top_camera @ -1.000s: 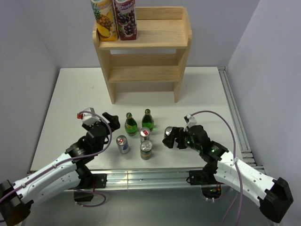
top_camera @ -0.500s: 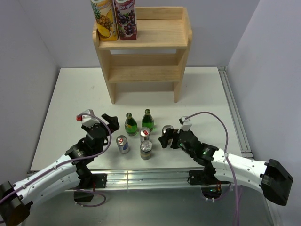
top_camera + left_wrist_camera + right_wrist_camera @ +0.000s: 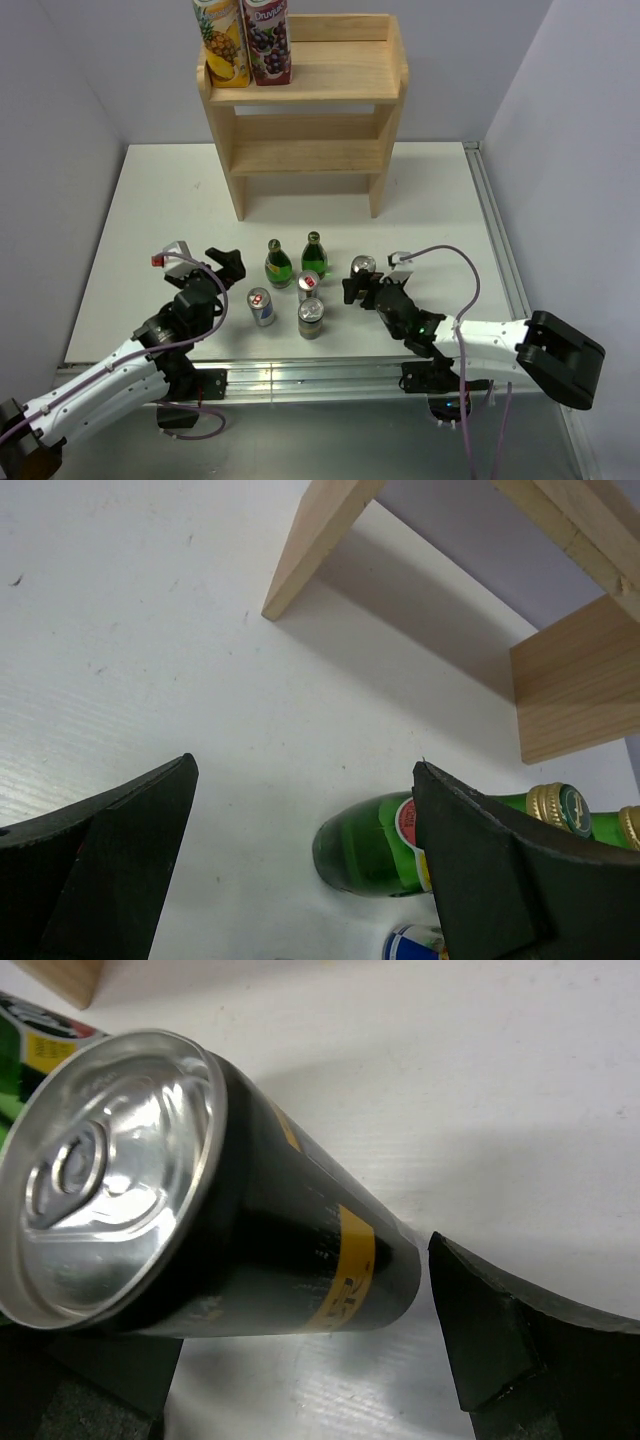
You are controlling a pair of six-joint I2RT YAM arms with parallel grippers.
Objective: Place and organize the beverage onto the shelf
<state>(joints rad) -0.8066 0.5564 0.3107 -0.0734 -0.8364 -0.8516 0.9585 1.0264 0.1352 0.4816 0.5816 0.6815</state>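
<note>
Grasp stage. My right hand [image 3: 358,284], held apart, brackets the black can [image 3: 250,1230] standing on the counter [image 3: 430,200] without clamping it. My left hand [image 3: 305,810], also apart and holding nothing, faces a green bottle [image 3: 365,845]. The shelf [image 3: 310,150] stands well beyond the drinks. Next, I judge: close on the can, lift it, and carry it to a free tier.

grape juice carton [image 3: 268,42] on the shelf [image 3: 330,75] top, near twelve o'clock from above, white letters starting "Druvju", rest cut off, black can [image 3: 250,1250] yellow print too blurry, green bottle [image 3: 365,845] red label [image 3: 404,825] unreadable
</note>
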